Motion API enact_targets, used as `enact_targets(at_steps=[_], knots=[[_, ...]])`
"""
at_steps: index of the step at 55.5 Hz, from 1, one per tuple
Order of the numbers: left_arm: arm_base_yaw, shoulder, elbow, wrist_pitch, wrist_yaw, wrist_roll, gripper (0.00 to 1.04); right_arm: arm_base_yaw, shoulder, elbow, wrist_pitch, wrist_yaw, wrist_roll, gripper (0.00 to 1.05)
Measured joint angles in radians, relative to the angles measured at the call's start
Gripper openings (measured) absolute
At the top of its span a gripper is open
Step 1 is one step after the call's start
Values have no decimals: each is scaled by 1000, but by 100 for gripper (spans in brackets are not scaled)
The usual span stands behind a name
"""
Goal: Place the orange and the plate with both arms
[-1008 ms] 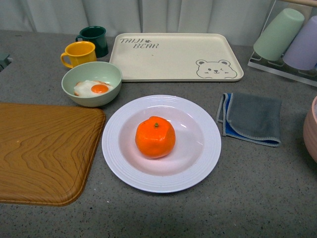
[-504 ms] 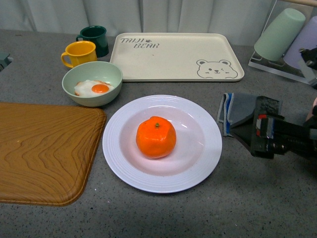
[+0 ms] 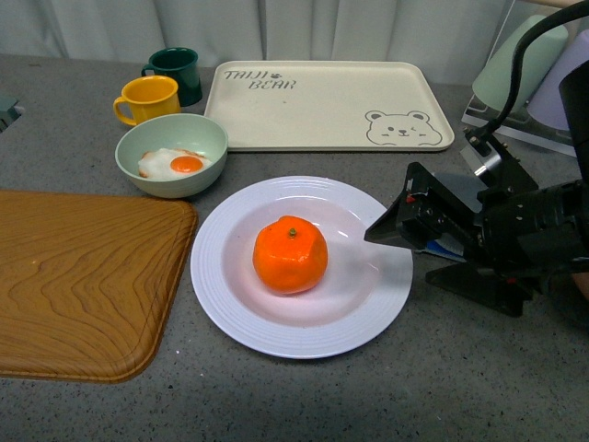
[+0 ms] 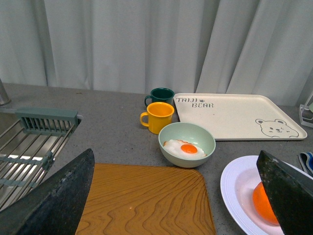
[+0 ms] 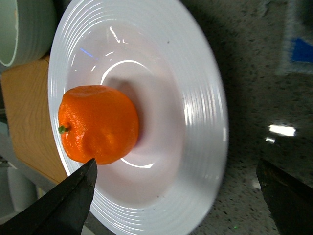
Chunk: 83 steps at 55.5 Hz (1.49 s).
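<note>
A speckled dark grey countertop (image 3: pixel 304 405) lay under soft, even light. Pale grey-white pleated curtains (image 4: pixel 146 44) hung along its far edge. To the left sat what seemed a steel sink with a slatted rack (image 4: pixel 29 147).

R gripper (image 3: pixel 398 258) now closer in, tip maybe over plate (image 3: pixel 213 276) rim.

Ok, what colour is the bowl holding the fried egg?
Pale green. The bowl shows best in the front view.

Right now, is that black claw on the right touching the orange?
Apart. The front view shows bare white plate between the right gripper and the orange.
</note>
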Motion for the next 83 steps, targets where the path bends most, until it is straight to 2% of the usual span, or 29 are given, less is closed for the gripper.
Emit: enact_targets(at_steps=[9, 26, 35, 44, 50, 60, 74, 83], knots=[[0, 0, 0, 0, 0, 0, 98, 3, 60, 45, 45, -45, 100, 95], [0, 0, 0, 0, 0, 0, 98, 23, 161, 150, 23, -65, 214, 95], [0, 0, 0, 0, 0, 0, 98, 37, 191, 212, -90, -20, 225, 62], [0, 0, 0, 0, 0, 0, 98, 37, 198, 227, -144, 1, 224, 39], [0, 0, 0, 0, 0, 0, 98, 29, 197, 233, -195, -10, 210, 17], [0, 0, 0, 0, 0, 0, 98, 26, 162, 228, -160, -50, 188, 4], [0, 0, 0, 0, 0, 0, 98, 24, 160, 149, 11, -63, 221, 4], [0, 0, 0, 0, 0, 0, 98, 5, 156, 98, 178, -62, 264, 4]])
